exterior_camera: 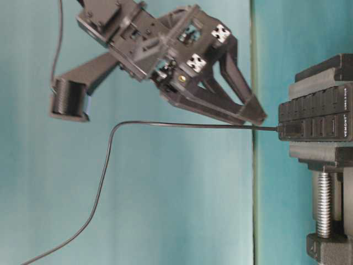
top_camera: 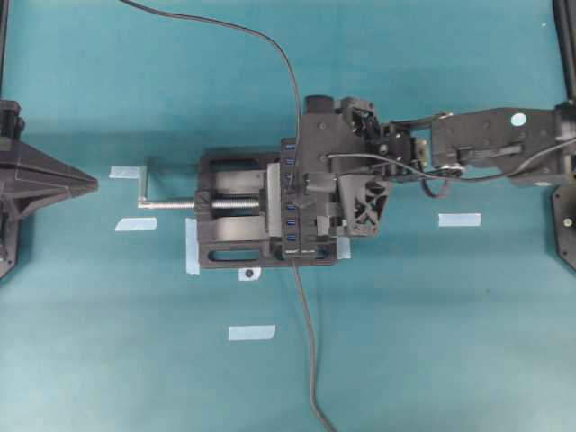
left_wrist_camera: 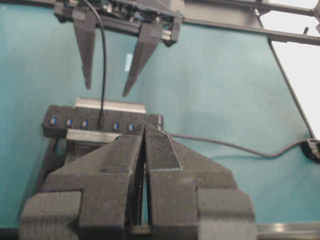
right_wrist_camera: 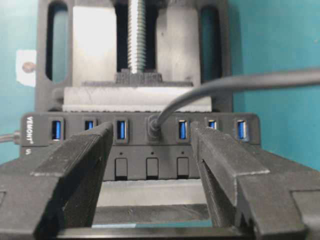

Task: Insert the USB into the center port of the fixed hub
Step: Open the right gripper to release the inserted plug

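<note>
USB (right_wrist_camera: pixel 153 129) seated in the center port of the fixed hub (right_wrist_camera: pixel 40 131) clamped in the vise (top_camera: pixel 229 211), right gripper (right_wrist_camera: pixel 152 150) spread apart astride the plug holding nothing, left gripper (left_wrist_camera: pixel 145 145) pressed together, well apart

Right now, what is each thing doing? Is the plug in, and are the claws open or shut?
USB: plugged into the center port, cable curving away.
fixed hub: clamped in the vise, other blue ports empty.
vise: closed on the hub.
right gripper: open, holding nothing, fingers either side of the plug.
left gripper: shut, empty, away from the hub.
</note>
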